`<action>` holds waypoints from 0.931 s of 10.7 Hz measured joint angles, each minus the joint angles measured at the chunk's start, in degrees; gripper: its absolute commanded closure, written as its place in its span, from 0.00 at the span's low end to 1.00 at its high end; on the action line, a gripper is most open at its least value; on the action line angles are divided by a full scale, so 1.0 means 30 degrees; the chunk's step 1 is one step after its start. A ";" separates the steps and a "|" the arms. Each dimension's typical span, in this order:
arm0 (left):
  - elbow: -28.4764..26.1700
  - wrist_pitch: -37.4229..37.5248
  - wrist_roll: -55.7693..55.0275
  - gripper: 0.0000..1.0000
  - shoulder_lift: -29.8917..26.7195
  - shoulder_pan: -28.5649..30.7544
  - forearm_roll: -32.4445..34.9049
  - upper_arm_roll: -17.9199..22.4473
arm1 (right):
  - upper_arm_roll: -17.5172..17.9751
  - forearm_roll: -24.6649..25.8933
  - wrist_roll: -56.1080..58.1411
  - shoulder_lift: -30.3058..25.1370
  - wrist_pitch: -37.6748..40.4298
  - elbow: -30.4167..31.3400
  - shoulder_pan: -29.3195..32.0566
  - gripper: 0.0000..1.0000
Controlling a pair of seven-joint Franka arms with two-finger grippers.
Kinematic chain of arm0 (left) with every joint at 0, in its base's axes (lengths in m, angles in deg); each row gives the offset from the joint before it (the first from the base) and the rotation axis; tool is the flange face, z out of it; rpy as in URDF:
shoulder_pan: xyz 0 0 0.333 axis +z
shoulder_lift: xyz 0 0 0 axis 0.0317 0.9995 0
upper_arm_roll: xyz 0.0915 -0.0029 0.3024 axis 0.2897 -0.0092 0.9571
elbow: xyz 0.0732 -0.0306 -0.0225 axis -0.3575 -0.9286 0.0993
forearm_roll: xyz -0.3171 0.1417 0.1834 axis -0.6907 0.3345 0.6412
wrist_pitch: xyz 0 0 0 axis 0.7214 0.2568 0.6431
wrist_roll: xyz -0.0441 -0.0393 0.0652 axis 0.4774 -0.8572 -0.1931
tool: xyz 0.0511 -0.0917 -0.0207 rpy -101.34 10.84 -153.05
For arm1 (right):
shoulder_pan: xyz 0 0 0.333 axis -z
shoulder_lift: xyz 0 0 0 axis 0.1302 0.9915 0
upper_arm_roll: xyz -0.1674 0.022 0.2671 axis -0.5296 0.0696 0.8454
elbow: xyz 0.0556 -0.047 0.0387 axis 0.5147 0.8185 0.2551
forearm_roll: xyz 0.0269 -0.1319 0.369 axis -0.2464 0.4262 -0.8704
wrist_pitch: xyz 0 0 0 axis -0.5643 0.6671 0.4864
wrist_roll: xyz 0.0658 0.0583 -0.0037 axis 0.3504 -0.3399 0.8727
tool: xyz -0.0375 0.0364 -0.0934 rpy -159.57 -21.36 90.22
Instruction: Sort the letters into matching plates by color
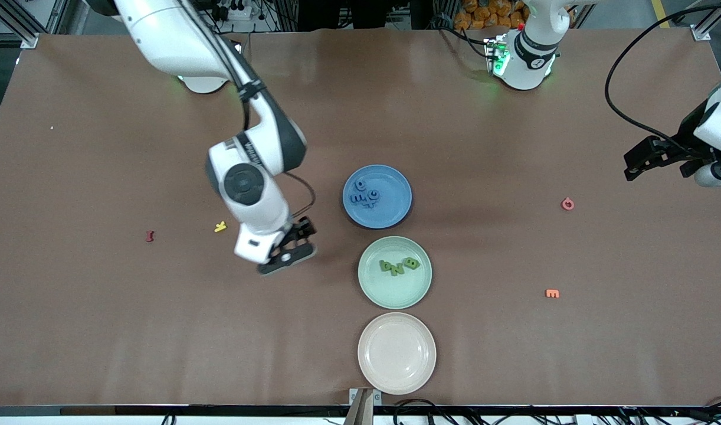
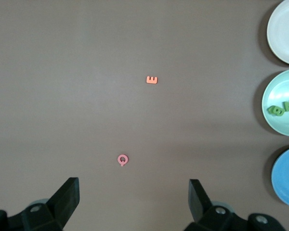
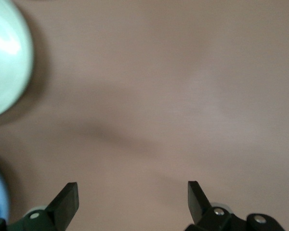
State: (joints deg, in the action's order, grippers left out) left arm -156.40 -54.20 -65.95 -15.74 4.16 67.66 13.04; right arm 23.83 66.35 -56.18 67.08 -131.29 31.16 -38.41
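Over the bare table beside the green plate: your right gripper [image 1: 289, 251] hangs with its jaws spread wide and nothing between them.
Dark red letter [image 1: 150, 236]: it lies toward the right arm's end of the table, well apart from that gripper, and no plate here matches it plainly.
Yellow letter [image 1: 220, 226]: it is the loose piece closest to the right gripper, lying on the mat just beside the arm's wrist; you judge whether it belongs anywhere, since no yellow plate shows.
Step in hand: you appear to be between picks, so choose one letter, come down square over it with the jaws straddling it, and close only once both fingers are low at the mat.
Blue plate [image 1: 377, 196]: it already carries a cluster of blue letters [image 1: 364, 195].
Green plate [image 1: 395, 272]: it carries the green letters [image 1: 399, 266] and sits between the other two plates.
Beige plate [image 1: 397, 353]: it is nearest the front camera and holds nothing.
Orange letter [image 1: 552, 293]: it rests toward the left arm's end, well apart from the plates.
Pink letter [image 1: 567, 203]: it lies near the left gripper, which suits that arm better than a long reach by the right.
Left gripper [image 1: 652, 154]: it waits wide open and empty, up over the table's edge at its own end.
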 measured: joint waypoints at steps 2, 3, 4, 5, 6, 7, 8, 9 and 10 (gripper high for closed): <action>0.0000 -0.0069 0.1075 0.00 -0.0033 -0.0023 -0.0005 0.0328 | -0.0794 0.0011 0.0930 -0.0326 0.0163 -0.0012 0.1462 0.00; 0.0002 -0.0103 0.1262 0.00 -0.0038 -0.0027 -0.0007 0.0393 | -0.1111 0.0014 0.1343 -0.0507 0.0190 -0.0016 0.2263 0.00; 0.0003 -0.0120 0.1283 0.00 -0.0038 -0.0045 -0.0008 0.0401 | -0.1385 0.0015 0.1655 -0.0645 0.0198 -0.0022 0.2970 0.00; 0.0003 -0.0126 0.1285 0.00 -0.0038 -0.0080 -0.0008 0.0402 | -0.1549 0.0016 0.1979 -0.0755 0.0212 -0.0022 0.3703 0.00; 0.0003 -0.0127 0.1286 0.00 -0.0039 -0.0094 -0.0202 0.0406 | -0.1614 0.0017 0.2306 -0.0837 0.0219 -0.0021 0.4425 0.00; 0.0003 -0.0133 0.1286 0.00 -0.0038 -0.0095 -0.0462 0.0414 | -0.1655 0.0017 0.2502 -0.0945 0.0215 -0.0028 0.5066 0.00; 0.0004 -0.0139 0.1285 0.00 -0.0040 -0.0095 -0.0561 0.0432 | -0.1816 0.0015 0.2559 -0.1099 0.0214 -0.0041 0.5498 0.00; 0.0006 -0.0146 0.1286 0.00 -0.0049 -0.0095 -0.0567 0.0463 | -0.2138 0.0001 0.2570 -0.1340 0.0411 -0.0048 0.5716 0.00; 0.0009 -0.0149 0.1286 0.00 -0.0061 -0.0095 -0.0567 0.0488 | -0.2362 0.0000 0.2571 -0.1654 0.0901 -0.0072 0.5860 0.00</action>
State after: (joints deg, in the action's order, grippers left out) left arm -156.38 -54.64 -62.09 -15.92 3.88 65.96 14.51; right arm 16.75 66.35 -48.47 62.12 -128.59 30.95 -20.83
